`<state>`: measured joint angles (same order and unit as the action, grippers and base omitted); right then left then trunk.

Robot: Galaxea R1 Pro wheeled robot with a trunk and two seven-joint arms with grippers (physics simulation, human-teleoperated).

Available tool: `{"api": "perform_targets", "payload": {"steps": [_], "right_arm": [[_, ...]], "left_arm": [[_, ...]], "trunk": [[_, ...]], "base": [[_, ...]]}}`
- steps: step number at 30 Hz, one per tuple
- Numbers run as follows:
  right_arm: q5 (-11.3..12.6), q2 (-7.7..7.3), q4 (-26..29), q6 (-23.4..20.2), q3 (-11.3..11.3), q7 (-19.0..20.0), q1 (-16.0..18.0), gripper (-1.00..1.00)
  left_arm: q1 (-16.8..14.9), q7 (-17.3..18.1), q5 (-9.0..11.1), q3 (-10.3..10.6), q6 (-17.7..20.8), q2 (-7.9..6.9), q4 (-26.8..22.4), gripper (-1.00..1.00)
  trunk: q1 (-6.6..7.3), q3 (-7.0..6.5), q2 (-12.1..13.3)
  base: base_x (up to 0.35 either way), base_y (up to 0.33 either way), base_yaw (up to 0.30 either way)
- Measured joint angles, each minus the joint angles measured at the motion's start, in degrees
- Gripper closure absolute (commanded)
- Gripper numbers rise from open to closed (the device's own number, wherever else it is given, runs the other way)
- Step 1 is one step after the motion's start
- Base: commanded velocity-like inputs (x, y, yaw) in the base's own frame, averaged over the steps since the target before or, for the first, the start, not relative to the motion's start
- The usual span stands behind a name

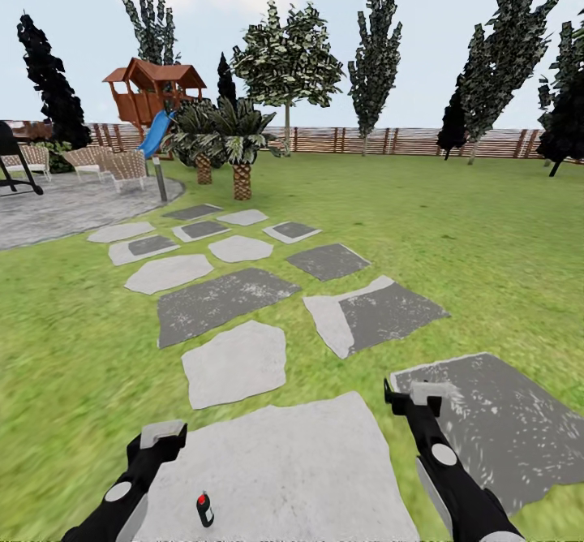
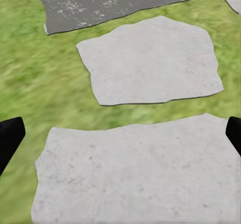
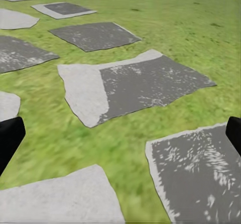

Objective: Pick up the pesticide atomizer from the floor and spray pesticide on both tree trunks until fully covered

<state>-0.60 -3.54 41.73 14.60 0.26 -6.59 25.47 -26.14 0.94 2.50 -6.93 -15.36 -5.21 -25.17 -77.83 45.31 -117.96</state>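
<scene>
Step in hand: approach for pick-up; nothing is grasped. The pesticide atomizer (image 1: 204,509), a small dark upright canister with a red cap and a pale label, stands on the large light-grey stepping stone (image 1: 308,461) between the two arms, nearer the left gripper (image 1: 156,438) than the right gripper (image 1: 414,400). Both grippers hover above the ground with jaws apart and empty. The next move likely calls for lowering one gripper to straddle the canister body, then closing. At this size, no nozzle or trigger can be made out. Brown slat fence (image 1: 422,141) bounds the green lawn (image 1: 454,225).
</scene>
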Motion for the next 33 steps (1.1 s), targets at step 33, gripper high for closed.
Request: {"api": "perform_targets", "payload": {"steps": [33], "right_arm": [[-0.01,-0.33,-0.16,-0.01,-0.17,-0.01,0.01,-1.0]], "left_arm": [[-0.31,0.03,0.05,0.16,0.33,-0.04,0.21,-1.0]], "trunk": [[-7.25,7.89,-13.23]], "base": [[0.0,0.0,0.0]]}}
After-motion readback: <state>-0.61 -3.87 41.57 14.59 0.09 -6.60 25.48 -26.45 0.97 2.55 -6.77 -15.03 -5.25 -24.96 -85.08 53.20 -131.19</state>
